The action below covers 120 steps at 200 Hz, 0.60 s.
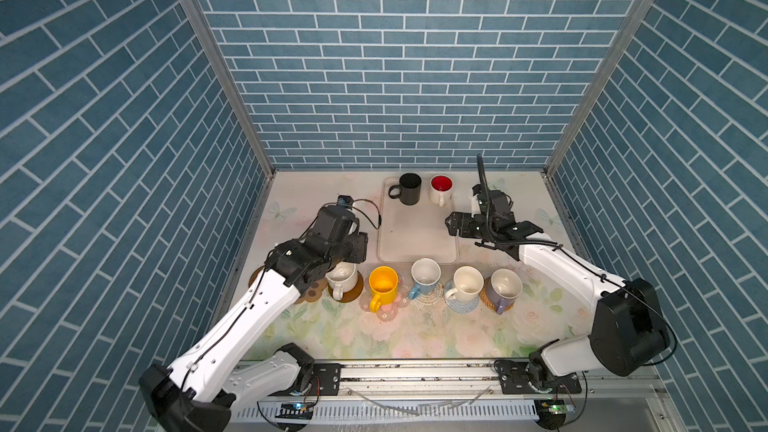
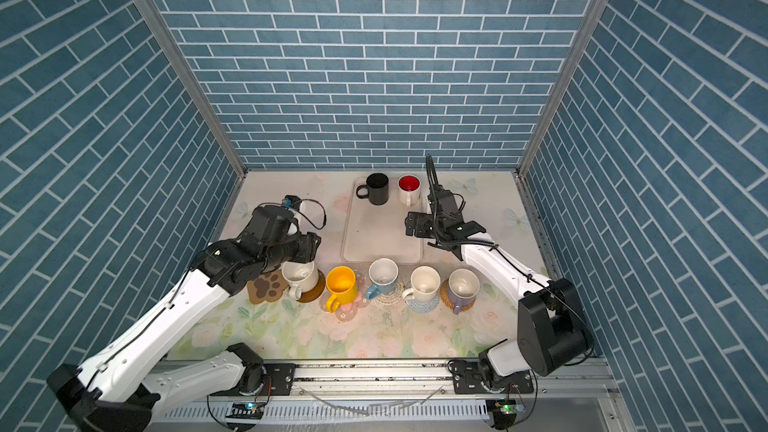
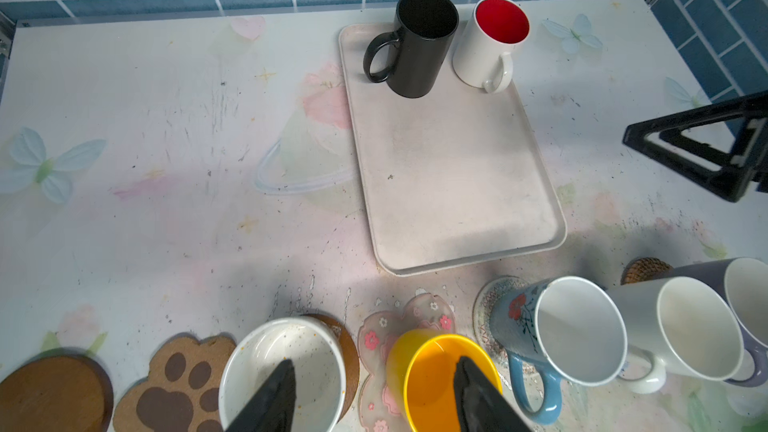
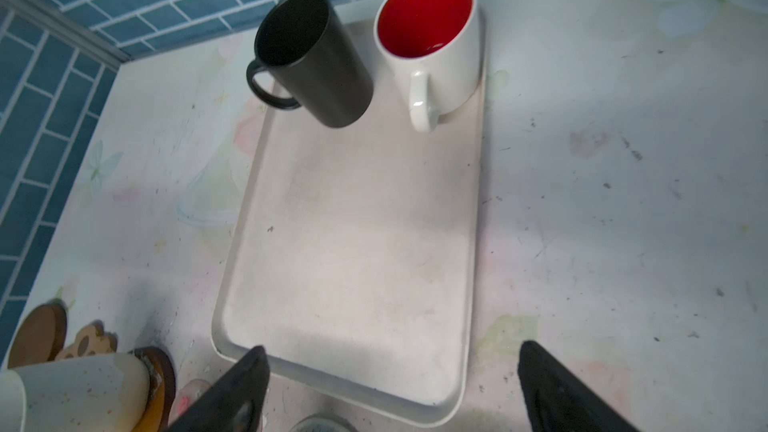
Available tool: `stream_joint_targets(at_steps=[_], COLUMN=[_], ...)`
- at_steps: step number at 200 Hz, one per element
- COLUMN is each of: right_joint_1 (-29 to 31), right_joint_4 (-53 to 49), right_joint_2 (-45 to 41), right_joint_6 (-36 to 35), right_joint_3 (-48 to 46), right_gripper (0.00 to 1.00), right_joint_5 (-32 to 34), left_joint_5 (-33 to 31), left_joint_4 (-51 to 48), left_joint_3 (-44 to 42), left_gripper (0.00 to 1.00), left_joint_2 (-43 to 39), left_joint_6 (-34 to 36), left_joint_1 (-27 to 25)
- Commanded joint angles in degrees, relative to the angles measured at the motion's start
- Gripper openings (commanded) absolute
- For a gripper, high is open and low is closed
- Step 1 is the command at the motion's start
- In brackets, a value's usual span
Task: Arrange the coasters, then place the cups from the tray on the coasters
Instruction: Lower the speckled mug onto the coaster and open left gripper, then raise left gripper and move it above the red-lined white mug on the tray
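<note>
- Seven handled ceramic mugs (image 1: 383, 283): black mug (image 1: 410, 189) and red-lined white mug (image 1: 440, 189) on the pale beige rectangular tray (image 1: 415, 234); five on flat coasters (image 3: 428, 309) near it.
- Seven coasters: one brown disc (image 3: 50, 392) and the brown paw shape (image 3: 174, 384) bare.
- Left hand (image 3: 374, 363) open, empty; right hand (image 4: 390, 347) open, empty.

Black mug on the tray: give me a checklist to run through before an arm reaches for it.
1. Black mug upright on the tray: ok.
2. Right gripper open and empty: ok.
3. Paw coaster and brown disc free: ok.
4. Left gripper open: ok.
5. Left gripper clear of the cream mug: ok.
6. Finger room beside the red-inside mug: cannot tell.
</note>
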Motion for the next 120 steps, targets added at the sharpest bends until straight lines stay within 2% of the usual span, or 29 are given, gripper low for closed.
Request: stream_joint_targets(at_steps=[1, 48, 120], right_joint_1=[-3.9, -7.9, -12.4], right_joint_4=[1.9, 3.1, 6.1], right_joint_2=[-2.9, -5.8, -5.4], right_joint_6=[2.9, 4.0, 7.1], right_joint_3=[-2.5, -6.6, -10.7], right_gripper=[0.93, 0.94, 0.94], right_joint_5=[-3.9, -4.2, -2.3], left_joint_5=[1.6, 3.5, 4.1], left_joint_4=[1.2, 4.6, 2.6], left_joint_3=[4.9, 16.2, 41.7], left_gripper=[0.62, 0.58, 0.58], left_joint_2=[6.4, 21.5, 46.0], left_joint_6=[2.5, 2.6, 3.9], left_joint_1=[-0.1, -0.4, -3.4])
